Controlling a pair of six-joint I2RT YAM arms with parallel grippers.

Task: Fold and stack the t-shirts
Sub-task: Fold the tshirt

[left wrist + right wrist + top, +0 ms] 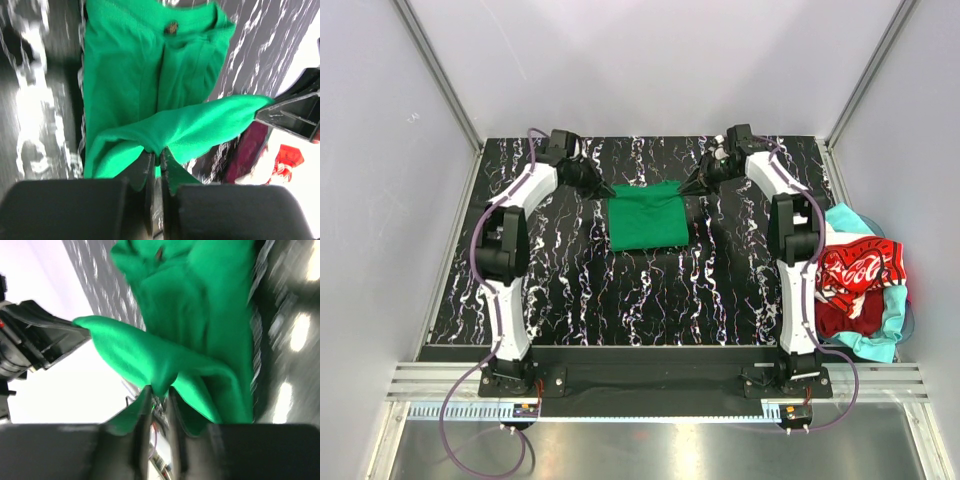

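The green t-shirt (646, 221) lies partly folded at the far middle of the black marbled table (620, 300). My left gripper (600, 186) is shut on its far left corner, and in the left wrist view (159, 159) the cloth (150, 85) is pinched between the jaws. My right gripper (691, 184) is shut on the far right corner, and the right wrist view (161, 395) shows the green cloth (200, 315) held the same way. The far edge is lifted and stretched between both grippers. A pile at the right edge holds the red Coca-Cola shirt (860, 268), a turquoise shirt (880, 335) and some white cloth.
The pile of shirts (855, 300) hangs over the table's right edge beside the right arm. Grey enclosure walls stand on the left, right and far sides. A metal rail (650, 385) runs along the near edge at the arm bases.
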